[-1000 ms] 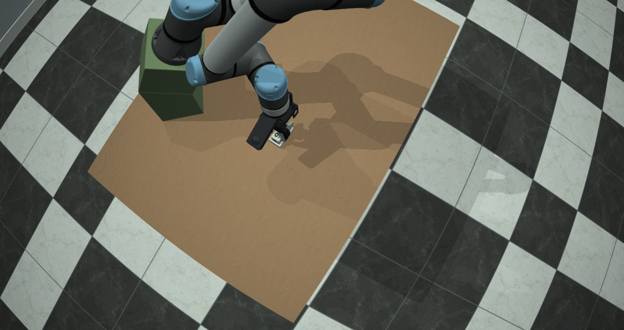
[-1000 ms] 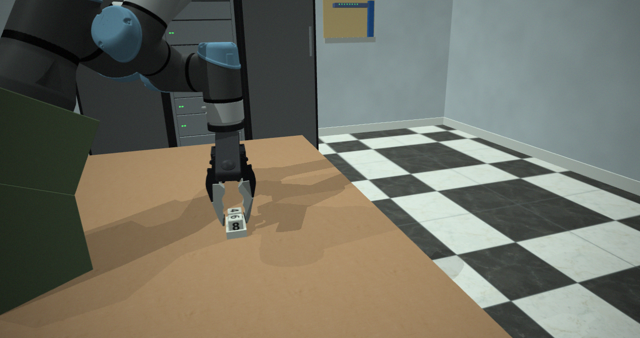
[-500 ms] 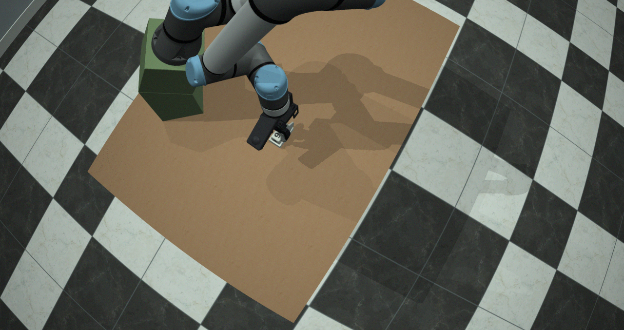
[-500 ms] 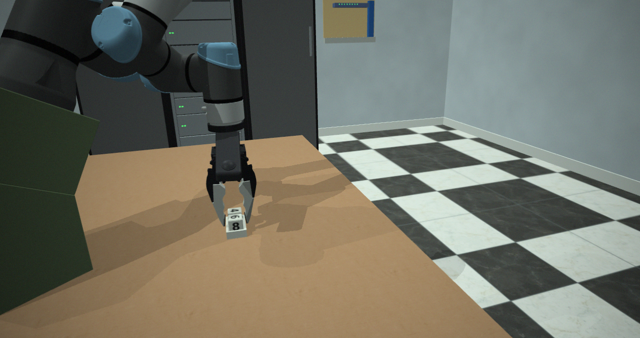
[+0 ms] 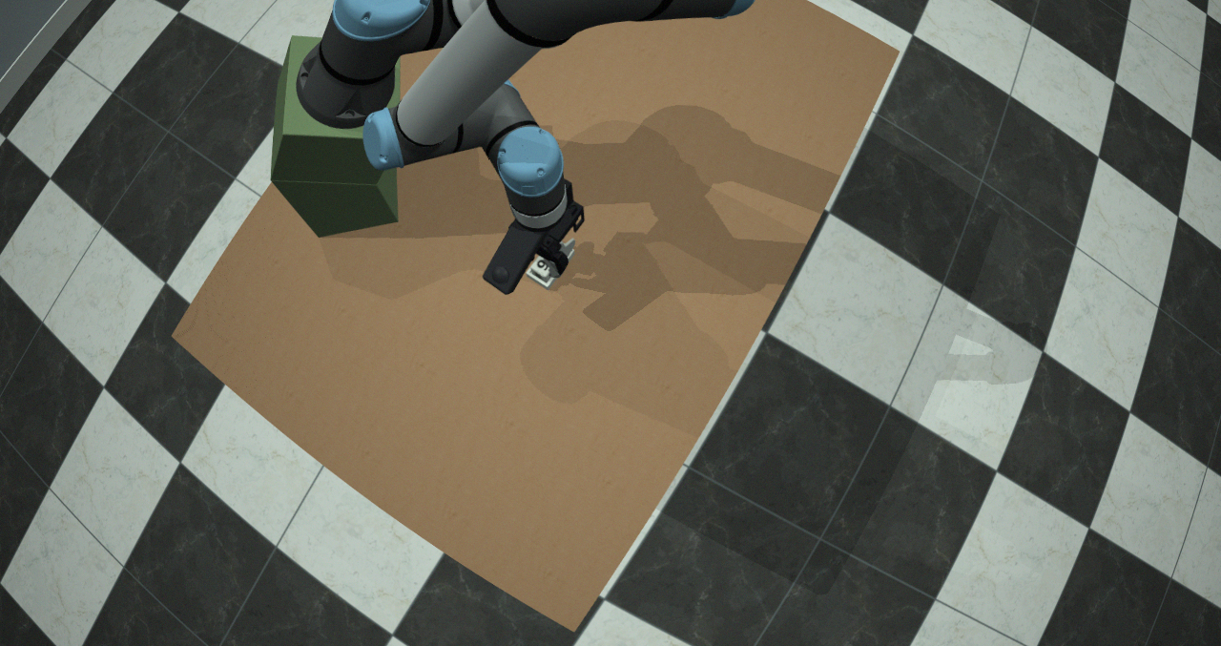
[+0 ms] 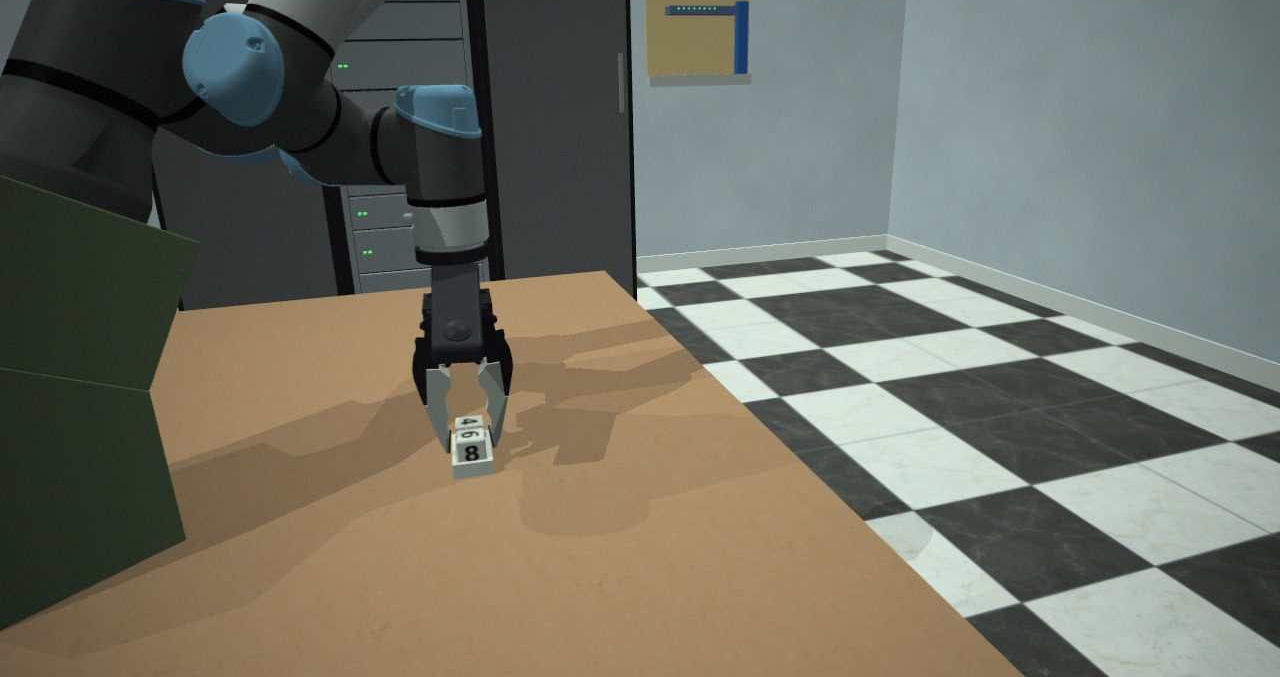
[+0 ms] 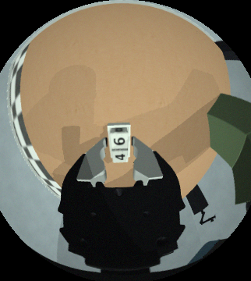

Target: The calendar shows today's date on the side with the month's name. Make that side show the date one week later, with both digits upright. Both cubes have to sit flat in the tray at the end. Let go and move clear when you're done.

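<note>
Gripper, ungrasping, fingers parted: off-centre lowering could catch the cubes or shift the tray beneath.

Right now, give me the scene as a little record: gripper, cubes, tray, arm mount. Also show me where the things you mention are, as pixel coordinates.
gripper: [image 5: 554, 260] [image 6: 472, 442] [image 7: 119, 141] fingers partly open, one on either side of the cubes; contact unclear
cube with 6 on top: [image 5: 543, 265] [image 6: 470, 436] [image 7: 119, 140] also shows an 8 on one side
cube with 4 on top: [image 6: 468, 421] [image 7: 120, 156] next to the 6
tray: [image 5: 541, 282] [image 6: 472, 471] [image 7: 118, 125] white, on the tabletop [image 5: 478, 437] [image 6: 501, 583] [image 7: 133, 47]
month name: not visible
arm mount: [image 5: 333, 197] [image 6: 80, 458] [image 7: 228, 136] green block
</note>
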